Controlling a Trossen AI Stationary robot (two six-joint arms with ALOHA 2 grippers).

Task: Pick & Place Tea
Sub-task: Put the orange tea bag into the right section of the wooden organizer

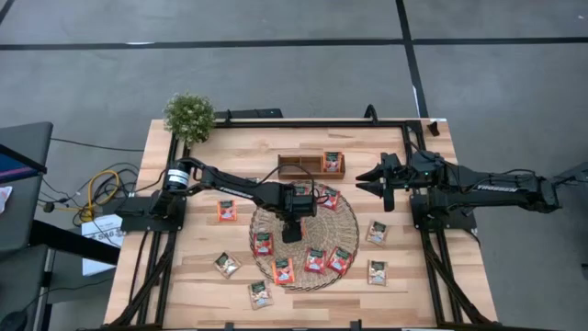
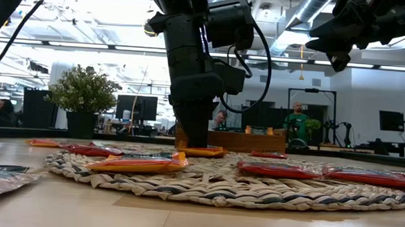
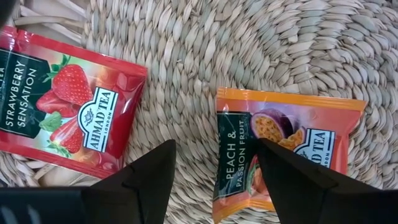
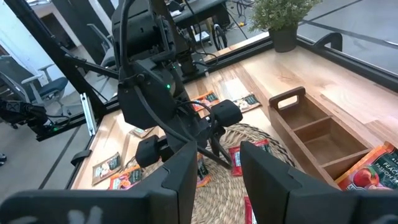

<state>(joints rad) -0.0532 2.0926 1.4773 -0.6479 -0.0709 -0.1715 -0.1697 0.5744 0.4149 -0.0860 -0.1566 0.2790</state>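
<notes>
- Wooden tray: sits at the far side of the table, just beyond the woven mat. It has several compartments; the one at its right end holds one orange tea sachet. The other compartments show bare wood in the right wrist view.
- Woven mat: round, straw, at table centre. It carries several sachets: red ones along its near edge and one by its far edge close to the tray.
- More sachets lie on bare wood, off the mat: whitish ones with green print at the near left and at the right, and an orange one left of the mat.
- Left gripper: down over the middle of the mat, fingers about half open, nothing between them. In the left wrist view a peach and passion fruit sachet lies flat on the weave, its edge under one fingertip; the gap between the fingers shows mostly bare weave. A strawberry sachet lies to the other side, clear of the fingers.
- Right gripper: raised above the table right of the tray, fingers partly apart, holding nothing.
- Potted plant: far left corner of the table.
</notes>
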